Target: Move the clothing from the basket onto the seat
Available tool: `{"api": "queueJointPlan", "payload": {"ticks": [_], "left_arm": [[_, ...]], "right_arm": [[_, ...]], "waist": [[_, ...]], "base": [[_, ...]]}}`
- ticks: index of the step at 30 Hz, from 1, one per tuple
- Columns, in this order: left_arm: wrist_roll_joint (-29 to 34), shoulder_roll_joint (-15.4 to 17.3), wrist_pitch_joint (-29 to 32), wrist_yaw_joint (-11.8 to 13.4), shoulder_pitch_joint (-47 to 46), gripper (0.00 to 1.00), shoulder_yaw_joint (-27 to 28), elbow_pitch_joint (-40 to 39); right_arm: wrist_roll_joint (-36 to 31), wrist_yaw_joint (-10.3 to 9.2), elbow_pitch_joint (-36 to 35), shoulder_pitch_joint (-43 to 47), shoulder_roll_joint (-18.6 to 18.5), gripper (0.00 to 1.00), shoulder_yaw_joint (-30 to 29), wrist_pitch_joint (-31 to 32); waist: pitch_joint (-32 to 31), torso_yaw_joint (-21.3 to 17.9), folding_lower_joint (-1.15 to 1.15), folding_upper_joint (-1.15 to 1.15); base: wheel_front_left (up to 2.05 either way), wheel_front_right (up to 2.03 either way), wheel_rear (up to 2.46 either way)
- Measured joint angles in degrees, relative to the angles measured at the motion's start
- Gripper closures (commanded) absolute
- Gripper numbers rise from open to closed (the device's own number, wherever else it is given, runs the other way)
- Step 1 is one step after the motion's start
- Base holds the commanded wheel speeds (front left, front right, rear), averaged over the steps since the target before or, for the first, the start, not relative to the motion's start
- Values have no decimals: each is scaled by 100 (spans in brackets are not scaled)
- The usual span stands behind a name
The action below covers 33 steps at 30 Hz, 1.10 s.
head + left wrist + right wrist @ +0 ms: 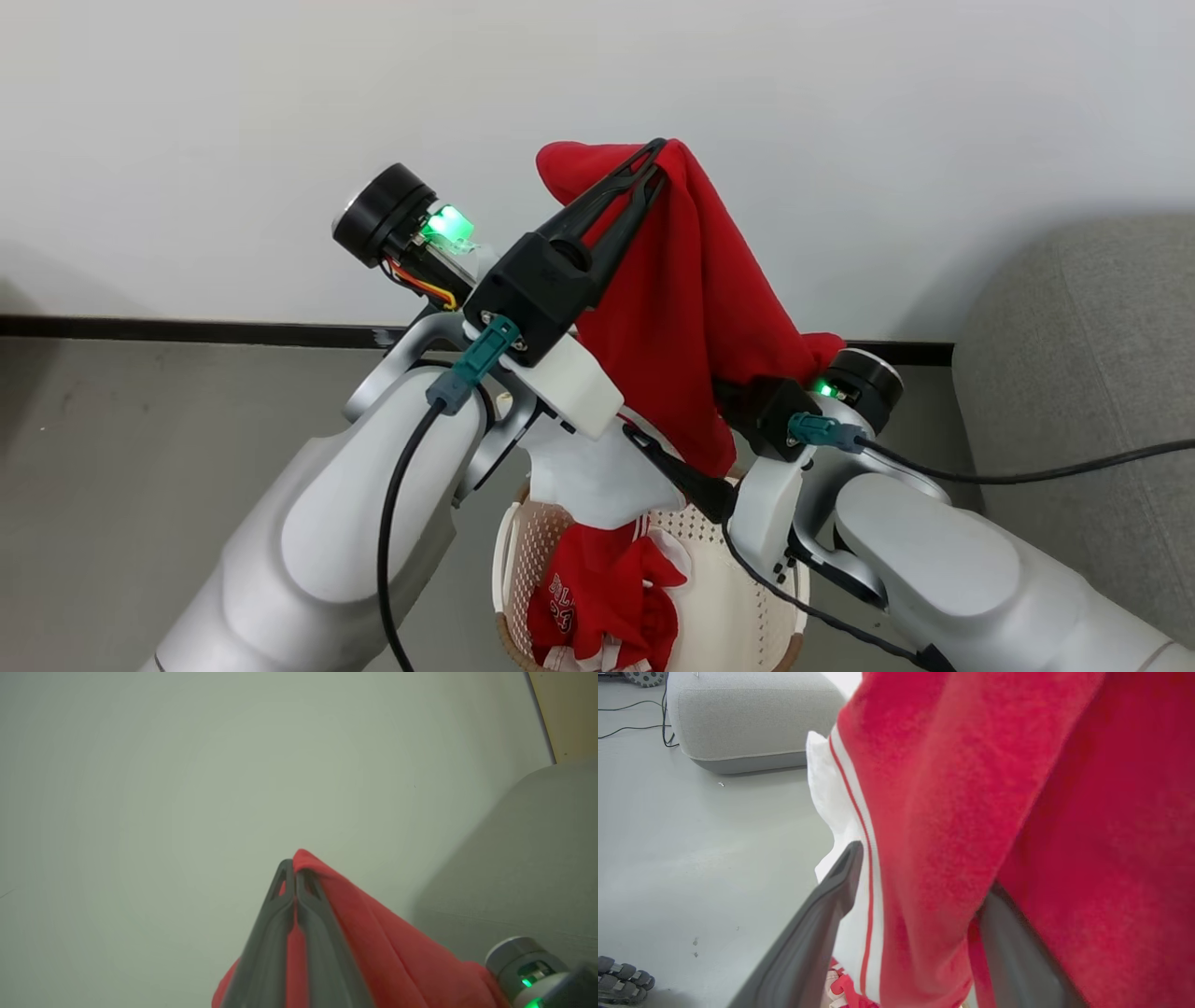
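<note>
My left gripper (653,161) is raised high and shut on the top of a bright red garment (691,308), also seen pinched at the fingertips in the left wrist view (294,868). The garment hangs down, white lining (597,476) at its lower end, above the cream basket (512,560). More red clothing (607,597) with white lettering lies inside the basket. My right gripper (667,448) is lower, open, with the hanging cloth (934,812) draped between its spread fingers (831,896); one finger is partly covered. The grey seat (1083,373) stands to the right.
A pale wall with a dark baseboard (187,329) runs behind. Grey floor (691,858) surrounds the basket. Black cables (642,716) lie on the floor by the seat's end (752,718), and small wheels (621,975) sit at the right wrist view's lower left.
</note>
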Motion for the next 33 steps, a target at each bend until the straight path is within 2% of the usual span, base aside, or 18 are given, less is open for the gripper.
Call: {"api": "queueJointPlan", "payload": {"ticks": [2, 3, 5, 13, 17, 20, 22, 23, 24, 25, 30, 33], "left_arm": [[-48, -21, 11, -1, 0, 100, -32, -9], [-74, -30, 34, -1, 0, 100, -44, -10], [-168, -45, 53, -2, 0, 100, -71, -9], [-474, -67, 194, 10, 119, 100, 100, 316], [-712, -59, 194, 71, 445, 100, 257, 628], [-800, -51, 192, 116, 642, 81, 357, 849], [-890, -47, 185, 135, 735, 58, 405, 965], [-926, -47, 171, 156, 771, 52, 423, 1027], [-949, -45, 158, 158, 804, 29, 433, 1077], [-954, -44, 120, 158, 843, 1, 449, 1116], [-1022, -24, 14, 151, 981, 0, 453, 1278], [-1116, -27, -127, 103, 1167, 0, 469, 1329]], "right_arm": [[41, 0, 122, -35, 43, 0, 141, 0], [40, 0, 168, -42, 70, 5, 198, 0], [21, 0, 271, -90, 85, 100, 375, 0], [164, 0, 383, -111, 71, 100, 392, -1], [280, 0, 347, -47, -74, 100, 179, -1], [412, 0, 276, 63, -210, 100, -35, -8], [512, 0, 188, 179, -270, 100, -181, -9], [543, 0, 112, 238, -298, 100, -258, -9], [553, 0, 40, 288, -320, 100, -338, -9], [560, 0, -44, 327, -341, 100, -426, -9], [679, 0, -467, 517, -461, 100, -1033, -11], [686, 0, -670, 690, -672, 100, -1618, -15]], "waist": [[-30, 61, 0, 0], [-43, 90, 0, 0], [-68, 148, 0, 0], [-109, 282, 0, 0], [-104, 250, 0, 0], [-101, 206, 0, 0], [-98, 171, 0, 0], [-97, 152, 0, 0], [-95, 131, 0, 0], [-94, 109, 0, 0], [-88, -19, 0, 0], [-83, -140, 0, 0]], "base": [[0, 0, 0], [0, 0, 0], [0, 0, 0], [0, 0, 0], [0, 0, 0], [0, 0, 0], [0, 0, 0], [0, 0, 0], [0, 0, 0], [0, 0, 0], [0, 0, 0], [0, 0, 0]]}}
